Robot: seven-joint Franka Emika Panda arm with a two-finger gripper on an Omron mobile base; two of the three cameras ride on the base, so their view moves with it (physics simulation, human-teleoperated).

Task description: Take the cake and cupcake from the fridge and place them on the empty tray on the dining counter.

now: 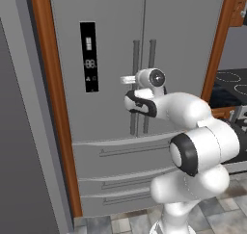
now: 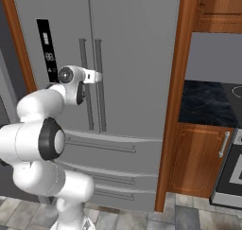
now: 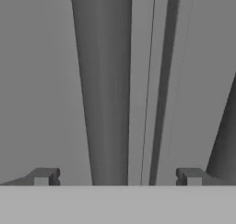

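- Fridge (image 1: 120,59) fills the left base view: tall grey French-door unit, both doors shut, framed by brown wooden side panels (image 1: 53,98)
- Black display panel (image 1: 89,57) sits on the left door; two long vertical handles (image 1: 143,84) run side by side at the door seam; lower drawers (image 1: 120,153) shut
- Claw (image 3: 117,177) held up at handle height, directly in front of the fridge; seen from the right base view it reaches toward the handles (image 2: 92,82) at the seam
- Hand view: two dark finger tips (image 3: 44,176) stand wide apart with nothing between them; a handle bar (image 3: 106,89) and the door seam lie in the gap ahead
- Cannot tell whether the tips touch the handle
- Cake and cupcake cannot be seen with the doors closed
- Right of the fridge: brown cabinet (image 2: 198,160) under a dark marbled top (image 2: 203,103); stove top (image 1: 230,81) at the edge of the left base view
- Floor (image 2: 198,217): grey stone tiles
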